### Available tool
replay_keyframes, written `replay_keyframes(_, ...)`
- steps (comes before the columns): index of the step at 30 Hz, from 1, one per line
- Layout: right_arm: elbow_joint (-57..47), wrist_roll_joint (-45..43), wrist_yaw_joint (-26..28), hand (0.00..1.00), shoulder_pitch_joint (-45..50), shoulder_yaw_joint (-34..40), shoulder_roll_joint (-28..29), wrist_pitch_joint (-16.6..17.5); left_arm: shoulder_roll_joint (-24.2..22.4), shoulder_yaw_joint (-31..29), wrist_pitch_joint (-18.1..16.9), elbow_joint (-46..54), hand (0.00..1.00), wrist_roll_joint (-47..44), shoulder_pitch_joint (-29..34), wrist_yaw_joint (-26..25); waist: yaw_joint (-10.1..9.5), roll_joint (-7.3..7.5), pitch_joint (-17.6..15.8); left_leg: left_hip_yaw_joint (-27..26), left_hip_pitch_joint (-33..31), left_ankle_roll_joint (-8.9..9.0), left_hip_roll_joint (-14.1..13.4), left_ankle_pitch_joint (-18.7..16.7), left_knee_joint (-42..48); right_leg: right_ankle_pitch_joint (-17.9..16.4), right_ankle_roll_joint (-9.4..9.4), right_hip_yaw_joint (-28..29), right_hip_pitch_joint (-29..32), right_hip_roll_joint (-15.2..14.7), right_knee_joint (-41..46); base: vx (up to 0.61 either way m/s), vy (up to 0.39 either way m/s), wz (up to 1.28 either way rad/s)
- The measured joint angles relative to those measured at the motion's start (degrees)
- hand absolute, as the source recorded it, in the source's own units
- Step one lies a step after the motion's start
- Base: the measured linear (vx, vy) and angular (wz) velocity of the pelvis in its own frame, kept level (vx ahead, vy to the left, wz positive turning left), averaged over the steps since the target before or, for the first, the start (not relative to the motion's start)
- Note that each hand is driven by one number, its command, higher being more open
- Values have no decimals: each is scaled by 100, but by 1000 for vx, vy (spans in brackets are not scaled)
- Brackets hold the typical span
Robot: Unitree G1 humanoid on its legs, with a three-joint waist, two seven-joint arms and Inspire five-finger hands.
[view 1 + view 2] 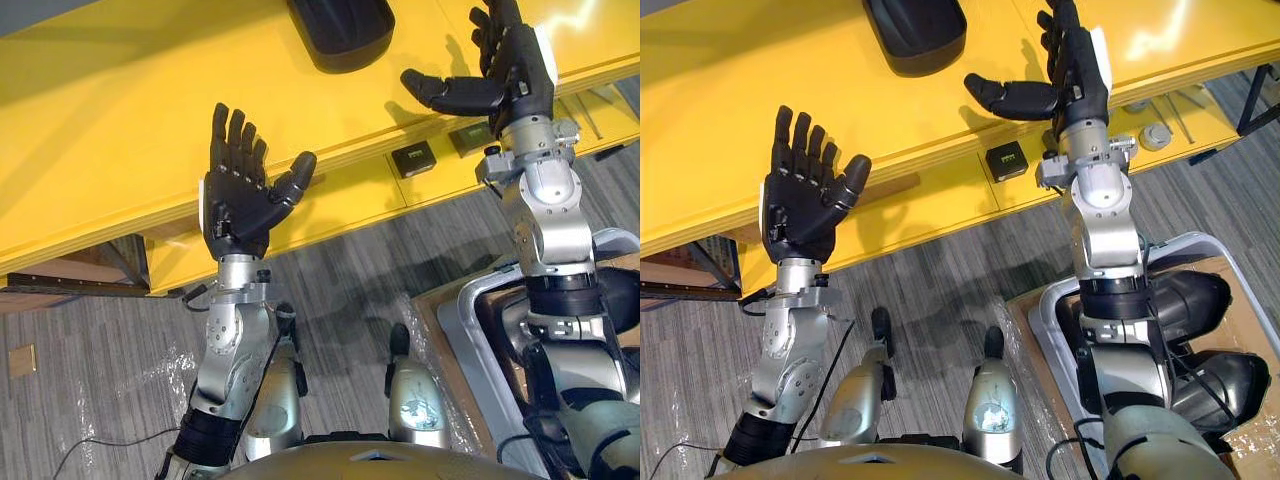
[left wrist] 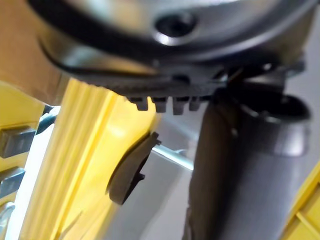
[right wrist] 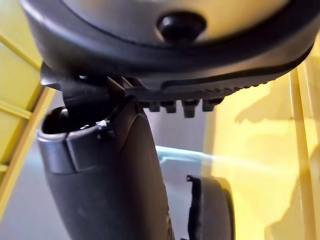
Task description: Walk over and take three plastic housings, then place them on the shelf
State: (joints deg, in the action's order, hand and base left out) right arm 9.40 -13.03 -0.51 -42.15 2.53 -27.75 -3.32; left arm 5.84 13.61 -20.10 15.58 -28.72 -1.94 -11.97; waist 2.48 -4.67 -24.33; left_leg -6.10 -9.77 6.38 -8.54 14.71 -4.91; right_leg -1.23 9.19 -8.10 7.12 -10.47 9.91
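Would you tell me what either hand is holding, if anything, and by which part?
Nothing: the left hand and right hand are both open and empty.

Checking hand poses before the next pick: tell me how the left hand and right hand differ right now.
The left hand shows its palm to the head camera; the right hand is turned edge-on, thumb jutting sideways. The left hand is at the front edge of the yellow shelf; the right hand reaches further over its top, near the black housing. Both are open and empty.
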Motion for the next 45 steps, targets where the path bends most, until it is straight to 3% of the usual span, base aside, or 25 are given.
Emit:
replay_keyframes(8, 931, -173, 125, 100, -861, -297, -411, 25, 19, 74, -99, -255, 100, -1, -361, -3, -214, -90, -74, 162, -261, 12, 4, 34, -1, -4, -5, -113, 181, 3, 37, -13, -34, 9)
replay_keyframes(15, 1342, -195, 174, 100, -1304, -481, -418, 36, 113, 257, -111, -439, 100, 0, -587, 46, -349, -176, -127, 222, -315, 7, 1, 37, 0, -18, -19, -168, 191, 8, 35, 14, -41, 3)
replay_keyframes(45, 1566, -195, 782, 100, -1603, -556, -424, 36, 136, 240, -247, -623, 100, -18, -645, 137, -369, -188, -130, 258, -265, 12, -6, 32, 0, -172, -57, -175, 264, -10, 340, -4, -35, 1)
